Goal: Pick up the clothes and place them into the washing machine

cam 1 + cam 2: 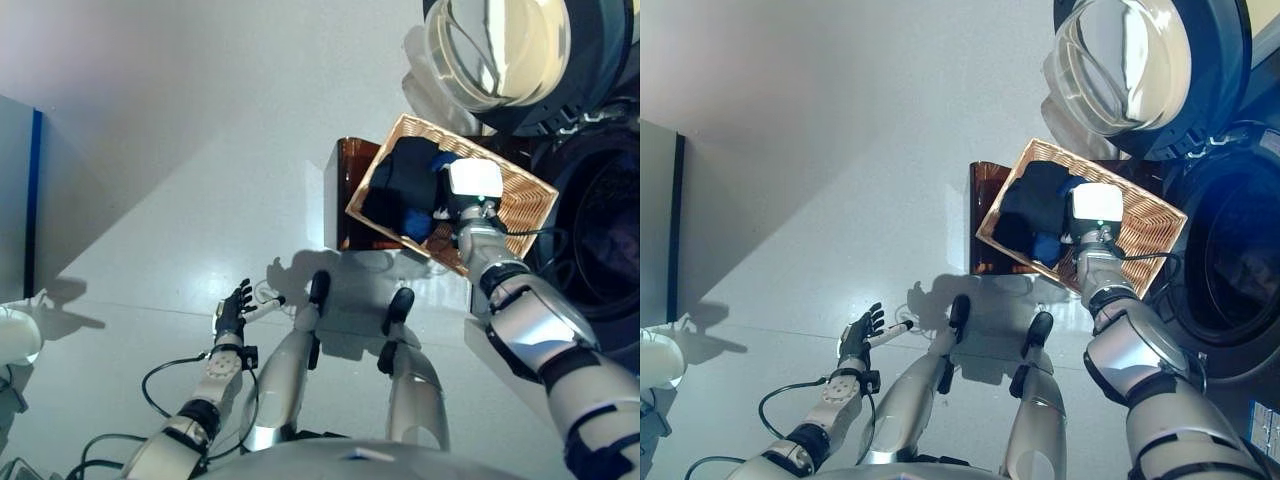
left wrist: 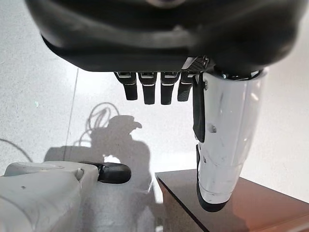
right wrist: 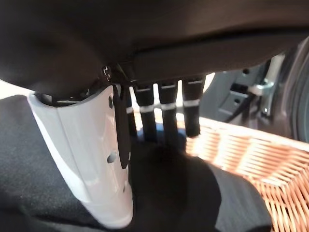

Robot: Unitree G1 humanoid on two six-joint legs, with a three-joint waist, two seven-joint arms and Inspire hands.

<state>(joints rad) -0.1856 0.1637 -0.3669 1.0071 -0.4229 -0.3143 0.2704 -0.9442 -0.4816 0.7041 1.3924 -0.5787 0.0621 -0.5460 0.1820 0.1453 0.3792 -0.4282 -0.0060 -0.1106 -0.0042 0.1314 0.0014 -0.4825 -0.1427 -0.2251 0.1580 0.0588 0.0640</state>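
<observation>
Grey floor; right hand (image 3: 159,116) reaches into basket (image 1: 520,205), fingertips buried in clothes (image 1: 400,185).

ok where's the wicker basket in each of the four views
Left eye view: basket at upper right, on a brown stand.
Right eye view: basket at upper right, beside the washing machine.
Left wrist view: not in it.
Right wrist view: its woven wall past the fingers.
Shared landmark: the dark clothes lying in it.
</observation>
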